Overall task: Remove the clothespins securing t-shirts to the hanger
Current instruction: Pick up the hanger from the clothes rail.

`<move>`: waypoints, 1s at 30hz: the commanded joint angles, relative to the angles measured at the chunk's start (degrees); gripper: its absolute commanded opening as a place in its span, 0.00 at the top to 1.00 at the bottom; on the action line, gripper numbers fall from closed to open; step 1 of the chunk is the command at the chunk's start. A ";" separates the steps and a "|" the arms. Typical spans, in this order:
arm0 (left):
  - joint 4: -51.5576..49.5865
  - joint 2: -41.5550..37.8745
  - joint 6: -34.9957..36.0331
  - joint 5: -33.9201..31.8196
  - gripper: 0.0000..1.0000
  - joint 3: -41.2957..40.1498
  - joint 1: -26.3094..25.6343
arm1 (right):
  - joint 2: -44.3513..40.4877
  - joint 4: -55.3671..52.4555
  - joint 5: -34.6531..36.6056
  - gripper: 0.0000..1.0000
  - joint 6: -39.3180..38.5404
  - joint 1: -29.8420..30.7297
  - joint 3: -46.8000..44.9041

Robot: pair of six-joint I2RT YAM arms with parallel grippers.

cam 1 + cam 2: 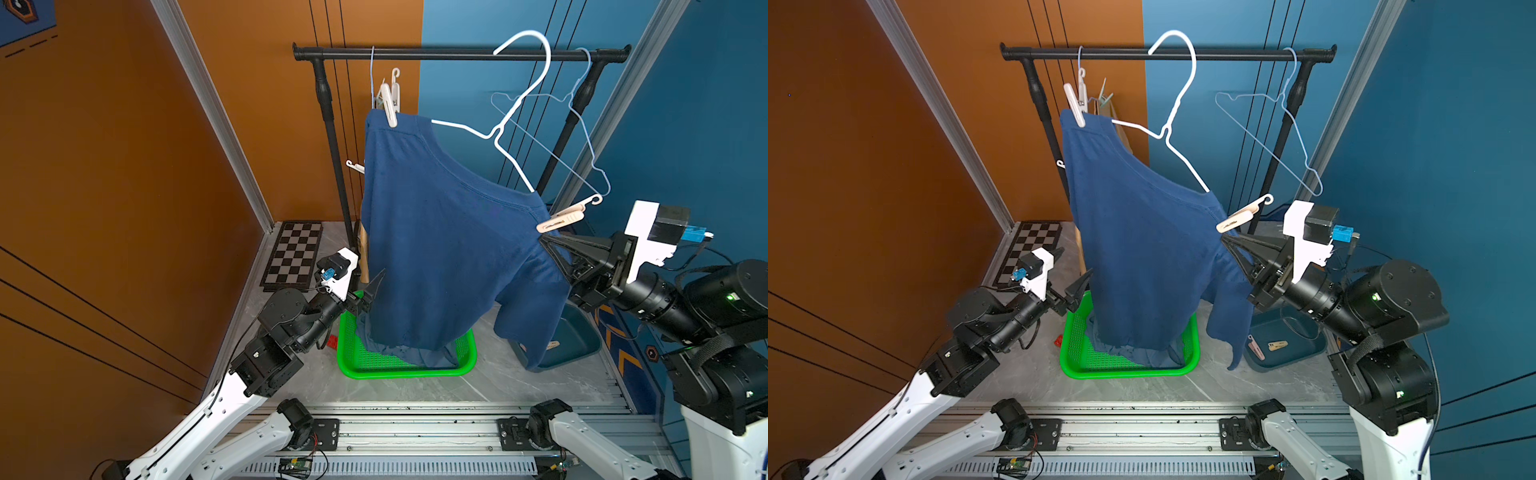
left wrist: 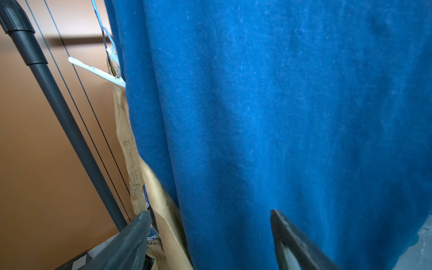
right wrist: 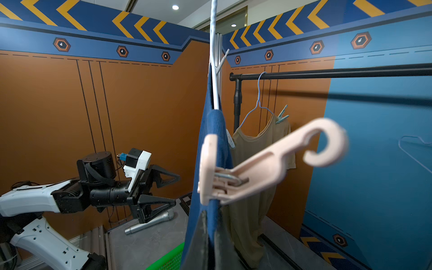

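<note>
A navy t-shirt (image 1: 440, 249) hangs askew on a white hanger (image 1: 523, 104). A white clothespin (image 1: 388, 106) pins its far shoulder and a pink hooked clothespin (image 1: 561, 218) its near shoulder (image 3: 268, 163). My right gripper (image 1: 544, 239) is shut on the navy fabric just below the pink pin (image 3: 211, 215). Beside the shirt's lower left edge my left gripper (image 1: 1073, 264) stands open, its jaws wide apart in front of the cloth (image 2: 210, 211). Behind, a mustard t-shirt (image 3: 252, 163) hangs on a blue hanger with a green clothespin (image 3: 281, 115) and a white one (image 2: 95, 70).
A green basket (image 1: 407, 370) under the shirts holds slate-blue cloth (image 1: 1142, 353). A dark blue tray (image 1: 1304, 332) at the right holds loose pins. An empty pale blue hanger (image 1: 582, 137) hangs on the black rail (image 1: 457, 54). A chessboard (image 1: 293, 255) and a microphone (image 3: 149, 222) lie at the left.
</note>
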 commanded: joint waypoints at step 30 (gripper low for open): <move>-4.84 -6.98 -1.63 -4.32 0.19 -4.82 -2.73 | 0.34 34.75 -27.34 1.00 4.58 -4.22 -37.56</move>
